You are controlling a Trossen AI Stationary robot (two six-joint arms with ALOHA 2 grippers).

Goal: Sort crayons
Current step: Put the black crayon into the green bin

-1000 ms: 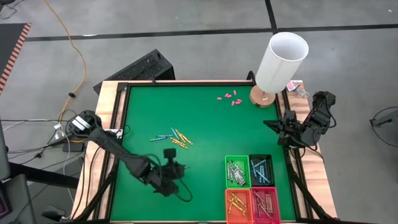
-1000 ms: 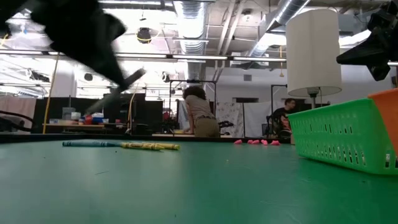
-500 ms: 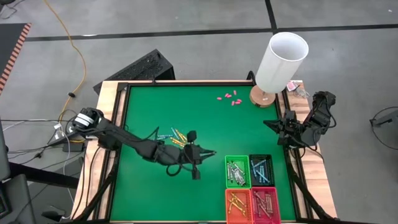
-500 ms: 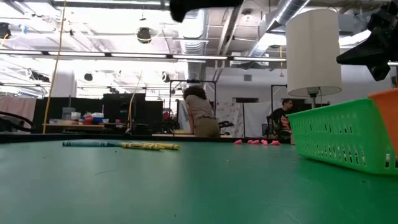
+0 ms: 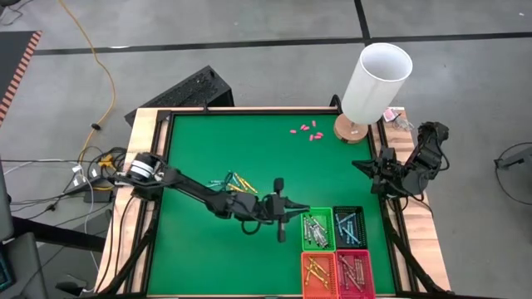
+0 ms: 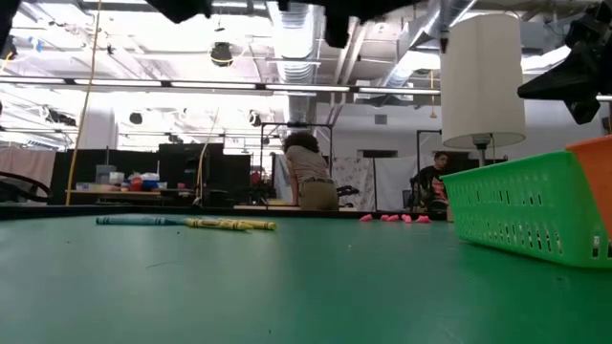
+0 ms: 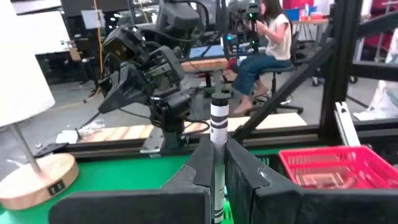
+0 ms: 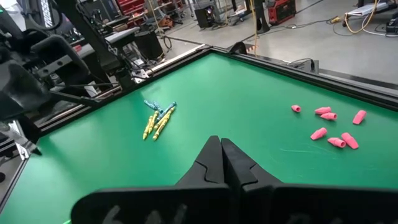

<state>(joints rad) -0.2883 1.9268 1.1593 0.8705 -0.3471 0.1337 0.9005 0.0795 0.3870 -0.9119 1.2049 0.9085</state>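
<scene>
My left gripper (image 5: pixel 301 213) hangs over the green felt just left of the green basket (image 5: pixel 317 228), shut on a grey-white crayon (image 7: pixel 219 115) with dark bands. Loose blue and yellow crayons (image 5: pixel 233 183) lie flat on the felt left of centre, also visible as crayons (image 6: pixel 182 223) in the low view and crayons (image 8: pixel 158 118) in the right wrist view. My right gripper (image 5: pixel 370 166) waits shut at the table's right edge, and its tips (image 8: pixel 221 155) meet with nothing between them. My left gripper pinches the grey-white crayon between its two fingers (image 7: pixel 202 165). The banded part (image 7: pixel 217 140) sits at the fingertips and the free end sticks out past them. The rest is visible between the fingers. The crayon is lifted clear of the table.
Four baskets stand at the near right: green, black (image 5: pixel 349 226), orange (image 5: pixel 318 272) and red (image 5: pixel 355 272), each with crayons inside. A white lamp (image 5: pixel 374 83) stands at the far right corner, with small pink pieces (image 5: pixel 306 130) beside it. A raised black rim (image 5: pixel 158 166) edges the felt.
My left gripper has gone from the near-left part of the felt toward the table's right edge, up to the green basket. It has risen out of the low view and tipped from pointing down to about level, staying shut. The loose crayons have not moved.
</scene>
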